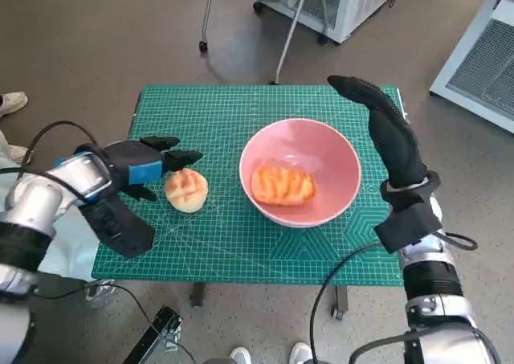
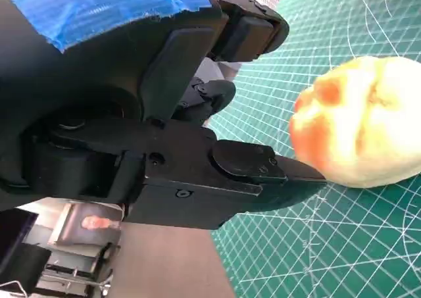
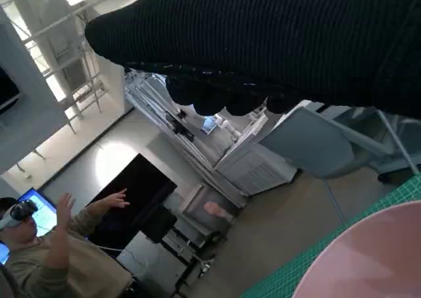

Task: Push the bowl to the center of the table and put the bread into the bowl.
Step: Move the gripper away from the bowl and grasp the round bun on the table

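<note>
Left hand (image 1: pixel 140 173) sits low at the table's left edge, fingers spread and holding nothing, tips reaching toward the pale bread roll (image 1: pixel 186 190) that lies just beside them on the green mat (image 1: pixel 225 251). From the left wrist view one black finger (image 2: pixel 263 166) runs right alongside that roll (image 2: pixel 365 124), about touching its side, though contact is hard to call. So the roll lies directly ahead of the fingertips, toward the middle of the table, and this hand is plainly the nearer one. Beyond the roll stands the pink bowl (image 1: pixel 337 151), roughly mid-table and a little toward the right edge, with a second, browner piece of bread (image 1: pixel 283 185) already lying inside it, long axis running across the bowl. Right hand (image 1: pixel 384 127) stands just past the bowl's right rim, fingers straight and held together, empty, pointing toward the far edge. Count: two breads, one bowl. A person shows in the background of the right wrist view.
</note>
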### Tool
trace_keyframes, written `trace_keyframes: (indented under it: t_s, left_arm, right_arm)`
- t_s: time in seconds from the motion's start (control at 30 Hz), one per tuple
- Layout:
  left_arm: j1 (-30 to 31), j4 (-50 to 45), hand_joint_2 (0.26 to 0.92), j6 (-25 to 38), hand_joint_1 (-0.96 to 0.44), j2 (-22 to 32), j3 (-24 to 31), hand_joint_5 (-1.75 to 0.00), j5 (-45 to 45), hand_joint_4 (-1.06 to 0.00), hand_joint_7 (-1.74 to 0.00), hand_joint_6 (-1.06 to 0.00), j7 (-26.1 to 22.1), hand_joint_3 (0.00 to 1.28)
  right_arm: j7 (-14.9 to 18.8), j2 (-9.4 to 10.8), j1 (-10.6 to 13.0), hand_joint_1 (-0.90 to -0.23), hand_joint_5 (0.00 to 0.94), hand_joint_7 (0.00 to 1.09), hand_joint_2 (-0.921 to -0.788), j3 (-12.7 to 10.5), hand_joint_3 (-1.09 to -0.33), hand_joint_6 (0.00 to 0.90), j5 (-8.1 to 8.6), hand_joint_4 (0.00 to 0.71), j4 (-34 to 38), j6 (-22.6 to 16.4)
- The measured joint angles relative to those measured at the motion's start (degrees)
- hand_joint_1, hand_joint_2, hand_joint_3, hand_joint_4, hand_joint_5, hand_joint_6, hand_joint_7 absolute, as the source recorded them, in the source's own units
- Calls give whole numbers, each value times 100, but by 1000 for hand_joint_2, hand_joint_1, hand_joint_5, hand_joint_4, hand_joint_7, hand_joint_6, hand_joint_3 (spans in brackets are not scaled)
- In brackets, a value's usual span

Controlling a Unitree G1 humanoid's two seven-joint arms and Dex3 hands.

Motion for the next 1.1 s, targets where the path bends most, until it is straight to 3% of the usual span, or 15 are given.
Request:
trace_keyframes:
  t_s: [0.3, 0.7, 0.83, 1.1]
  left_arm:
    - [-113, 492, 921, 251, -24, -362, -328, 1, 76, 1, -3, -58, 96, 87]
    - [-230, 1261, 921, 461, -7, -901, -734, -8, 91, -16, -50, -154, 230, 112]
    - [-358, 1551, 921, 439, 93, -1038, -868, -29, 44, -117, -81, -256, 373, 170]
    - [-549, 2170, 921, 201, 149, -1216, -1018, -66, -131, -580, -152, -640, 707, 238]
  right_arm:
    - [-5, -1, 84, -635, 0, 606, -921, -5, -715, -1, -1, 278, -118, 60]
    - [-14, 1, 176, -642, 0, 610, -921, -19, -716, -1, 1, 270, -232, 78]
    - [-25, 2, 179, -642, 0, 610, -921, -23, -716, -1, 1, 270, -244, 83]
    - [-51, 1, 184, -648, 0, 610, -921, -32, -714, -1, 1, 270, -256, 84]
